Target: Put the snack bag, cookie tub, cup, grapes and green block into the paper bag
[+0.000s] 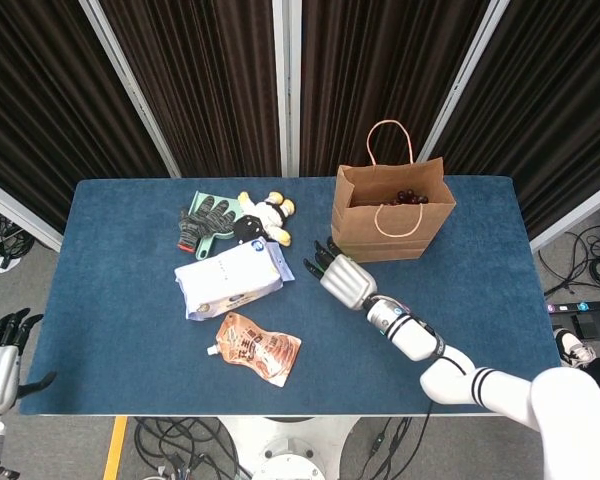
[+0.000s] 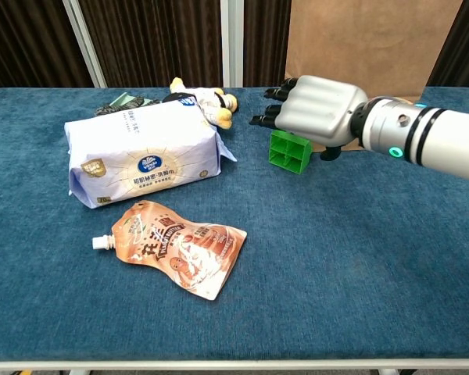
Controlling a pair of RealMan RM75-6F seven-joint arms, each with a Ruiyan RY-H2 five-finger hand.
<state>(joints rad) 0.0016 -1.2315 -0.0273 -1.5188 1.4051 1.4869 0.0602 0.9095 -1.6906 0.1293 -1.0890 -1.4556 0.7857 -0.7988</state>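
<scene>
fingers of the right hand (image 2: 316,109) are seen spread over the top of the green block (image 2: 290,152), which sits on the blue table (image 2: 359,258) just in front of the paper bag (image 1: 391,212); whether the block is actually gripped cannot be told, since the palm hides the contact in the head view and only the block's lower part shows in the chest view. dark grapes (image 1: 405,198) are visible inside the bag's open mouth. the left hand (image 1: 2,350) is held off the table's near-left corner, fingers apart, nothing in it. an orange snack bag (image 2: 174,248) lies flat on the near side of the table, a white tissue pack (image 2: 144,152) lies behind it, and a plush toy (image 1: 264,218) and gloves (image 1: 206,220) are found further back.
</scene>
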